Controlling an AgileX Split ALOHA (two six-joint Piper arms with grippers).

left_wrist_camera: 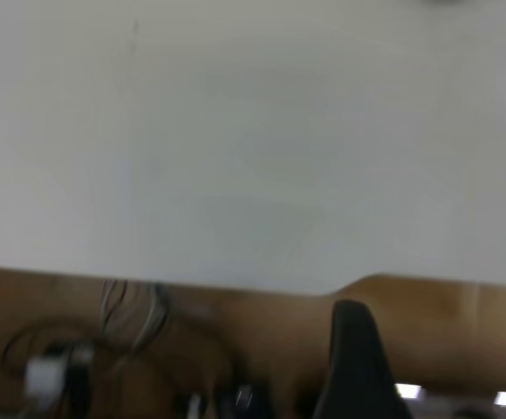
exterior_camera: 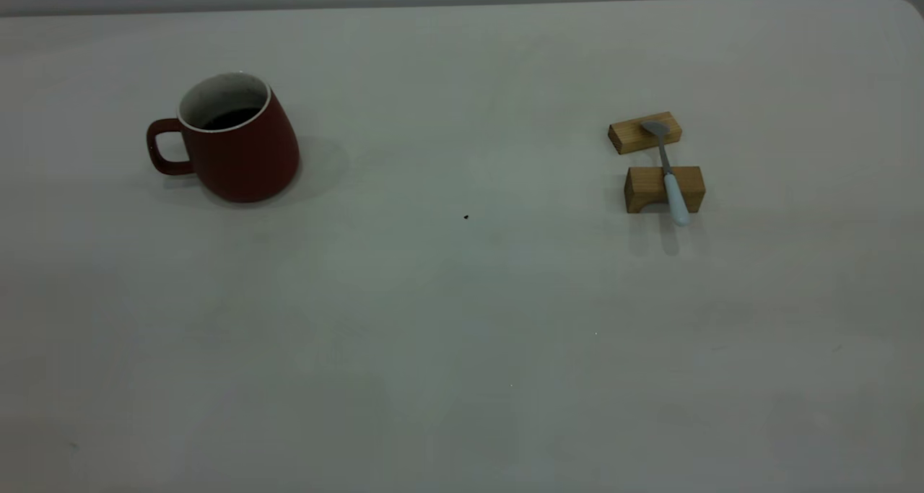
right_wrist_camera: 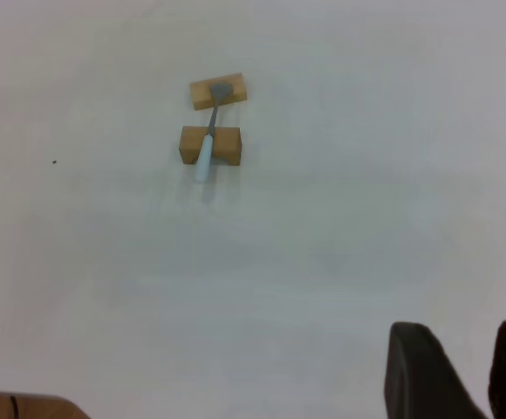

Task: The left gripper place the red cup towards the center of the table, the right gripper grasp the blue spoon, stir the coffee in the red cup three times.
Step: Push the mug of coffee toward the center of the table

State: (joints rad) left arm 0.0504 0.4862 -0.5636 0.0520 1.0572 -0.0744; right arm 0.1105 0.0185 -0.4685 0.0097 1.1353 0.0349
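Observation:
The red cup (exterior_camera: 232,146) stands upright at the left of the table (exterior_camera: 462,320), its handle pointing left, with dark coffee (exterior_camera: 231,118) inside. The blue spoon (exterior_camera: 669,174) lies across two wooden blocks at the right, its bowl on the far block and its pale handle overhanging the near one. It shows small in the right wrist view too, as the blue spoon (right_wrist_camera: 208,140). My right gripper (right_wrist_camera: 467,349) hangs well short of it, open and empty. Only one black part of my left gripper (left_wrist_camera: 354,358) shows, back at the table's edge. Neither arm appears in the exterior view.
The two tan wooden blocks (exterior_camera: 644,133) (exterior_camera: 650,188) hold the spoon off the tabletop. A tiny dark speck (exterior_camera: 465,217) lies near the middle. Beyond the table's edge in the left wrist view are a brown surface (left_wrist_camera: 262,340) and loose cables (left_wrist_camera: 131,314).

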